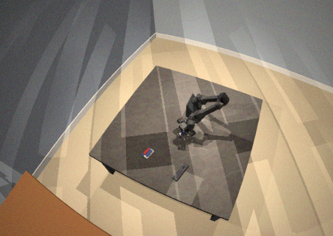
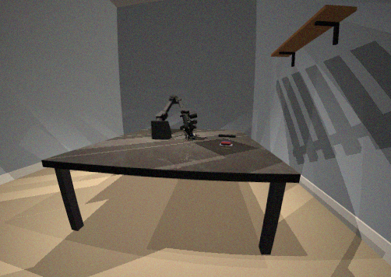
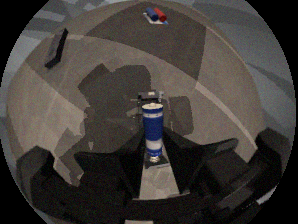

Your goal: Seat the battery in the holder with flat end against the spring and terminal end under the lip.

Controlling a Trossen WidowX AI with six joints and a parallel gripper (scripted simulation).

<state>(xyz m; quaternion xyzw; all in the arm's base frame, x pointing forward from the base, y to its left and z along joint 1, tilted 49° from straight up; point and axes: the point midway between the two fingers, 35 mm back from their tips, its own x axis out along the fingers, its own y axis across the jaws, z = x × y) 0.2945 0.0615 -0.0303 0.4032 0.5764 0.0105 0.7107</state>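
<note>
Black fingers of the arm's parallel-jaw gripper are clamped on a blue-and-white cylindrical battery, which points straight out from the jaws, low over the dark square table and near its middle. Beyond the battery, well apart from it toward the table's far edge, lie a small red and a small blue cylinder side by side on a white base. Off to one side of the battery, also well away, rests a thin dark flat bar. On the wall hangs an orange wooden shelf.
</note>
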